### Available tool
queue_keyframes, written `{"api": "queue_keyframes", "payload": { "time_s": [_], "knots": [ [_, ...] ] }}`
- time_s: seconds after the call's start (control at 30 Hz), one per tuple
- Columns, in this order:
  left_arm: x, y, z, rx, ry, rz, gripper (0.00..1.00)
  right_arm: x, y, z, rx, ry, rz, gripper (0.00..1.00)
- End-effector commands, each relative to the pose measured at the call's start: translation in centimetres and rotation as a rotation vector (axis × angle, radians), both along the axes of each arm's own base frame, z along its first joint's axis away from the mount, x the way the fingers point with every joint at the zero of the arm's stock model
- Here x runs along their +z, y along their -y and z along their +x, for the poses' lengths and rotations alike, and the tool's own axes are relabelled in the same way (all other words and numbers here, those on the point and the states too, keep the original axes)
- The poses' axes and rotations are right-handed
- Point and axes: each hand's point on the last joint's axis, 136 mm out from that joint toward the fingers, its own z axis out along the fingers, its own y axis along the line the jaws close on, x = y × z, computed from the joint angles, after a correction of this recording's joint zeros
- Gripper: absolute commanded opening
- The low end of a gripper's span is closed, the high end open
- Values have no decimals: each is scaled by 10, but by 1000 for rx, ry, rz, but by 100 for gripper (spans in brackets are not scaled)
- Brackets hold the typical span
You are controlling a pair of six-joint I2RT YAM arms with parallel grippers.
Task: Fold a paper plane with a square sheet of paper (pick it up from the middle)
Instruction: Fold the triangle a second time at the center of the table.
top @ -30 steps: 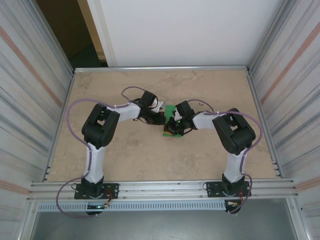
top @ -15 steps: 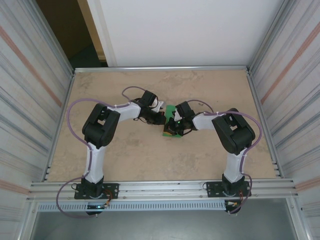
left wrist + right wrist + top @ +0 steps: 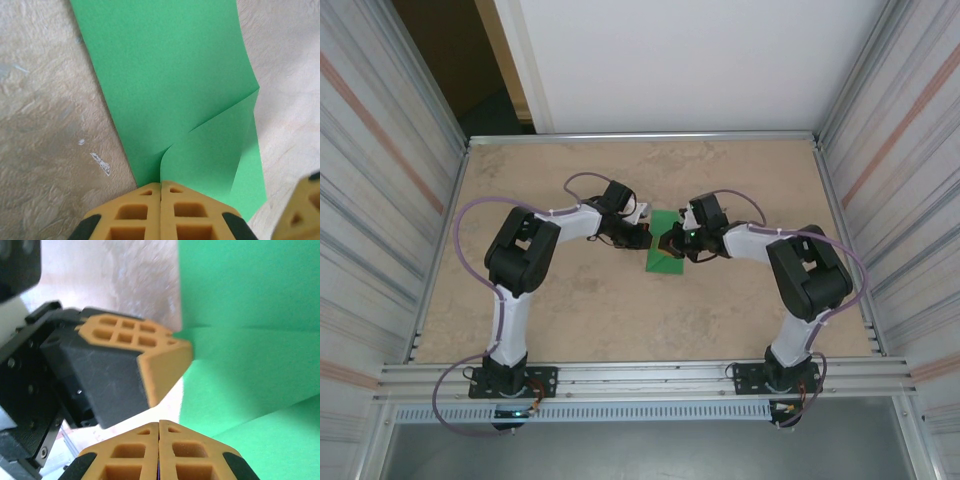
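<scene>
The green sheet point(image 3: 665, 262) lies flat near the middle of the worktop point(image 3: 570, 320), with one corner folded over. The left hand point(image 3: 161, 187) is fully closed, its tips at the root of that fold, likely pinning it; whether it pinches paper I cannot tell. The right hand point(image 3: 159, 426) is also closed and empty, raised a little above the sheet's middle, probably ready to press the crease.

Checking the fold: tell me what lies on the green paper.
A diagonal flap of the paper itself lies folded over it. The shut left gripper covers the near edge, so whether it pinches the paper is hidden.
</scene>
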Motion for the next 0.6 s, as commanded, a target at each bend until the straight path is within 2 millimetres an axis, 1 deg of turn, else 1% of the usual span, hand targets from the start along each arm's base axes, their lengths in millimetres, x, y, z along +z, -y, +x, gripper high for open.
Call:
{"api": "queue_keyframes", "payload": {
  "time_s": [0.0, 0.07, 0.2, 0.3, 0.37, 0.47, 0.53, 0.57],
  "knots": [
    [-39, -17, -18, 12, -103, 105, 3, -11, 6, 1, 2, -26, -28, 7],
    [-38, -17, -18, 12, -104, 104, 3, -16, 6, 2, 3, -39, -40, 7],
    [-35, -16, -17, 10, -98, 96, 3, -32, 8, 4, -6, -78, -67, 6],
    [-31, -15, -16, 11, -93, 92, 3, -43, 12, 2, -22, -101, -89, 6],
    [-23, -13, -13, 10, -81, 82, 4, -50, 16, -1, -36, -120, -101, 6],
    [-6, -10, -6, 15, -51, 62, 8, -61, 22, -7, -50, -147, -121, 6],
    [10, -7, 0, 32, -22, 50, 13, -67, 24, -11, -58, -166, -129, 6],
    [22, -7, 3, 47, -1, 42, 14, -69, 26, -12, -62, -175, -133, 6]
  ]
}}
